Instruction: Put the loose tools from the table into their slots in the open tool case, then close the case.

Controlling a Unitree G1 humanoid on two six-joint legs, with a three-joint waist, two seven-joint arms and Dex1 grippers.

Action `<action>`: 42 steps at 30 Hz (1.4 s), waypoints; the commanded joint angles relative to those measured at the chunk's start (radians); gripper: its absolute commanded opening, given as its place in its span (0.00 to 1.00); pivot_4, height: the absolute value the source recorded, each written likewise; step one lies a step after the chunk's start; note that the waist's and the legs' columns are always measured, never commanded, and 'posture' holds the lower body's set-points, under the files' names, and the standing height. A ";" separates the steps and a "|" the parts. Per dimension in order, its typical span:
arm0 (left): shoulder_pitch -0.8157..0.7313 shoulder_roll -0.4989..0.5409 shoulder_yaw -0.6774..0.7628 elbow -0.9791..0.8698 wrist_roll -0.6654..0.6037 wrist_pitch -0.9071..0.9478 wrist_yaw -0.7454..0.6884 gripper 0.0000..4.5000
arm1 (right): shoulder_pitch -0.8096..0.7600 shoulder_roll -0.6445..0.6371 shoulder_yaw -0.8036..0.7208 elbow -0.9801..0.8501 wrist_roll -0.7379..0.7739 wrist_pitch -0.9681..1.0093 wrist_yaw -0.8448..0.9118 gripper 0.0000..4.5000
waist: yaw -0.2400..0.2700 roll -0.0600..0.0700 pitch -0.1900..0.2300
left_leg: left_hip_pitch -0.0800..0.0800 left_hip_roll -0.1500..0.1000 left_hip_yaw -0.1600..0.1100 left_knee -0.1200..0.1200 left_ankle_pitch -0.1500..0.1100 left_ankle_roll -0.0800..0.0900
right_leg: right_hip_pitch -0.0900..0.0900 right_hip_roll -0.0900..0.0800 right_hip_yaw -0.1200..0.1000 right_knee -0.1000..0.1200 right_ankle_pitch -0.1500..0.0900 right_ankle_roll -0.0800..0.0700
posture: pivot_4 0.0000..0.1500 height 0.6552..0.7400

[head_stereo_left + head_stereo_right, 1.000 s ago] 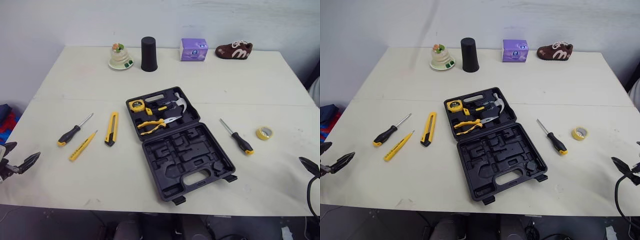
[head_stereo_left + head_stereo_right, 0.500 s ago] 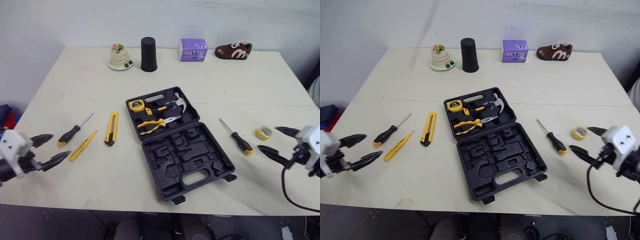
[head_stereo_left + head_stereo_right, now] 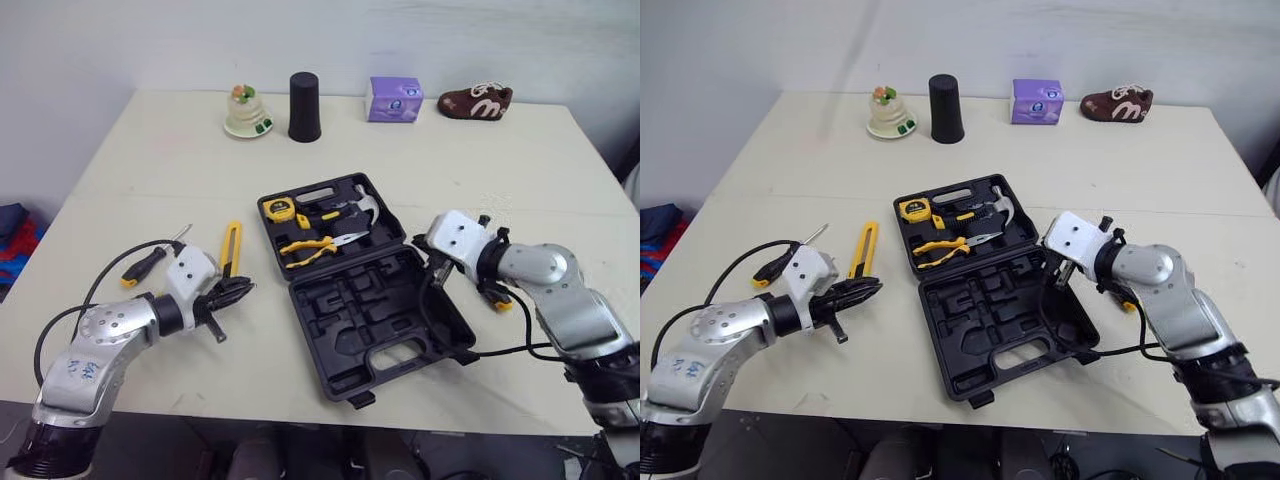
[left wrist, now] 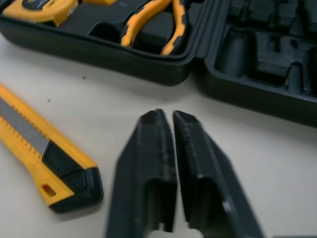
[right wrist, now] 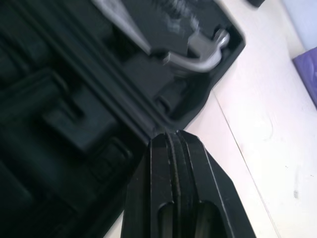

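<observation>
The black tool case (image 3: pixel 372 330) lies open mid-table; its far half holds a yellow tape measure (image 3: pixel 276 209), pliers (image 3: pixel 315 246) and a hammer (image 3: pixel 355 203). My left gripper (image 3: pixel 246 288) is shut and empty, low over the table between the case's left edge and a yellow utility knife (image 3: pixel 230 250). A black-handled screwdriver (image 3: pixel 145 265) lies partly behind that arm. My right gripper (image 3: pixel 421 251) is shut with nothing in it, its tips at the case's right edge near the hinge, close to the hammer head (image 5: pixel 198 57). The yellow end of another screwdriver (image 3: pixel 501 304) peeks out behind the right arm.
Along the table's far edge stand a small figurine (image 3: pixel 247 110), a black cup (image 3: pixel 304 92), a purple box (image 3: pixel 394 99) and a brown shoe (image 3: pixel 478 100). Cables hang from both wrists. Bare tabletop lies in front of the case.
Both arms have swung in from the table's side edges to the case, and both grippers have gone from open to shut. The camera shifted slightly.
</observation>
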 commanded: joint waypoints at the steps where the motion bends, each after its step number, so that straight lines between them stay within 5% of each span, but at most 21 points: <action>1: -0.026 -0.006 -0.068 -0.040 0.043 0.032 0.020 0.00 | -0.064 0.004 0.021 0.061 -0.071 -0.018 0.008 0.00 | 0.001 0.000 0.000 | 0.000 0.000 0.000 0.000 0.000 0.000 | 0.000 0.000 0.000 0.000 0.000 0.000 | 1.00 1.00; 28: -0.208 -0.192 -0.220 0.115 0.146 0.036 0.080 0.00 | -0.185 0.160 -0.005 0.643 -0.049 -0.486 0.141 0.00 | -0.005 0.000 0.000 | 0.003 0.008 0.005 0.006 0.000 -0.004 | 0.001 0.011 0.008 0.002 0.000 0.000 | 1.00 1.00; 38: -0.281 -0.196 -0.253 0.222 0.196 -0.109 -0.038 0.00 | -0.093 0.148 -0.059 0.533 0.057 -0.586 0.333 0.00 | 0.004 0.000 0.000 | 0.003 0.008 0.006 0.006 -0.001 -0.004 | 0.001 0.011 0.009 0.002 0.000 0.000 | 1.00 1.00; 42: -0.298 -0.195 -0.270 0.252 0.208 -0.164 -0.106 0.00 | 0.019 0.090 -0.082 0.332 0.095 -0.509 0.390 0.00 | 0.007 0.000 0.000 | 0.003 0.008 0.006 0.006 -0.002 -0.005 | 0.001 0.011 0.009 0.002 0.000 0.000 | 1.00 1.00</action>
